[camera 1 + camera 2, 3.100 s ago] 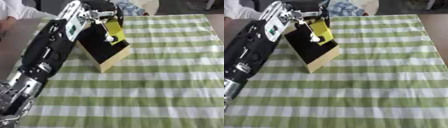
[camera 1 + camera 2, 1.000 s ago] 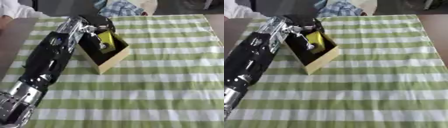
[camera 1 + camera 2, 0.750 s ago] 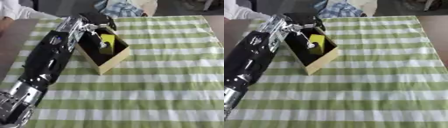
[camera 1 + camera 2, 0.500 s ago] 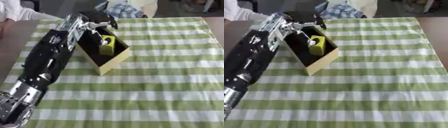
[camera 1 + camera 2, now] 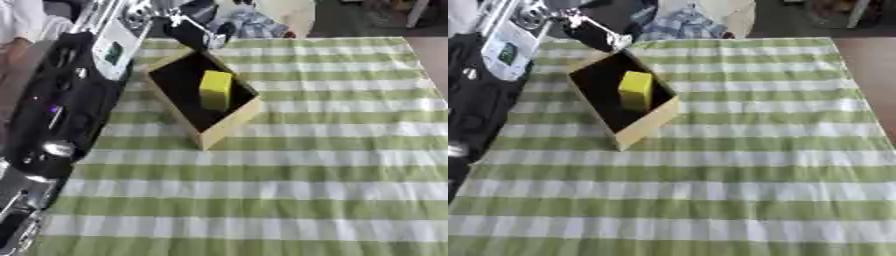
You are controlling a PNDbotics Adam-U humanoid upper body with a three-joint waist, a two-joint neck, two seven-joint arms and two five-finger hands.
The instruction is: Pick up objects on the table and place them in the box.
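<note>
Since a moment ago the left hand [image 5: 188, 22] has let go and lifted past the box's far corner; left eye: one yellow block [image 5: 215, 90] lies inside one box [image 5: 229, 124]; right eye: fingers look relaxed, empty; cloth [image 5: 745, 165] bare, so nothing seems left; right hand unseen.

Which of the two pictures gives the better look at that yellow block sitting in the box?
The left eye view: the yellow block shows a little larger there, standing inside the box. The right eye view shows nearly the same thing, the block unobstructed, only further left.
</note>
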